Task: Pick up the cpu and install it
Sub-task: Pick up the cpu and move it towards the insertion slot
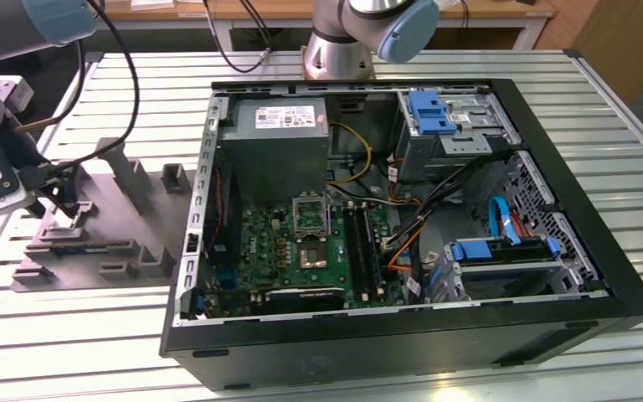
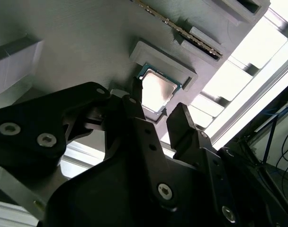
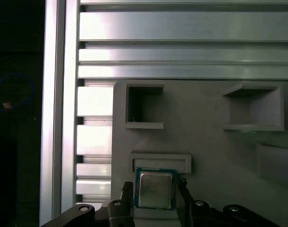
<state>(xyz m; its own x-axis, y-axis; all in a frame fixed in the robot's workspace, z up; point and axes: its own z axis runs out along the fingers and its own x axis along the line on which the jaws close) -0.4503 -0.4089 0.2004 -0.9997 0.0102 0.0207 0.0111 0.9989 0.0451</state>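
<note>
Scene: You are looking at an open computer case (image 1: 411, 343) lying on a slatted aluminium table (image 1: 76, 335). A grey plastic fixture (image 1: 110, 209) sits at 9 o'clock from the case, on the exterior view's left.

Gripper: Your gripper (image 1: 67, 216) hangs low over the 9 o'clock end of the fixture, well apart from the case.

Claw: It is parted narrowly, with one of the fingers (image 2: 184, 123) on each side of the chip. In the second wrist view a sliver of pale surface shows between one finger and the chip's edge, so I judge it is not clamped.

Cpu: The cpu (image 3: 156, 189) has a silver face and a greenish rim. It lies flat in a shallow pocket of the fixture, against a raised lip, directly between the fingertips in both wrist views.

Destination: The green circuit board (image 1: 288, 251) sits inside the case. Its socket frame (image 1: 311, 213), near 12 o'clock on the board, looks unfilled.

Done: The claw is lined up around the chip.

Left: By my reading, the grasp, the lift, the carry to the case and the seating all remain.
</note>
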